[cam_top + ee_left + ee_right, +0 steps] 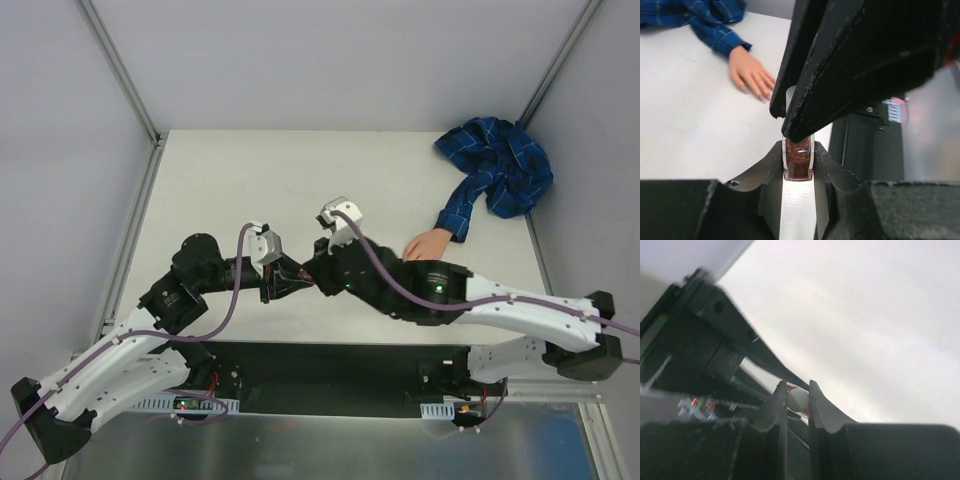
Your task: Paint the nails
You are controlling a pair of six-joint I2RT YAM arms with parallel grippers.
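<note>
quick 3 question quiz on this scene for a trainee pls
1. True or false: the left gripper is shut on the small bottle of dark red polish.
2. What is the right gripper shut on? A the plaid sleeve; B the white cap; C nothing.
3. Short answer: is either gripper touching the fake hand?

Key: 1 true. 2 B. 3 no, it lies apart from both on the table.
</note>
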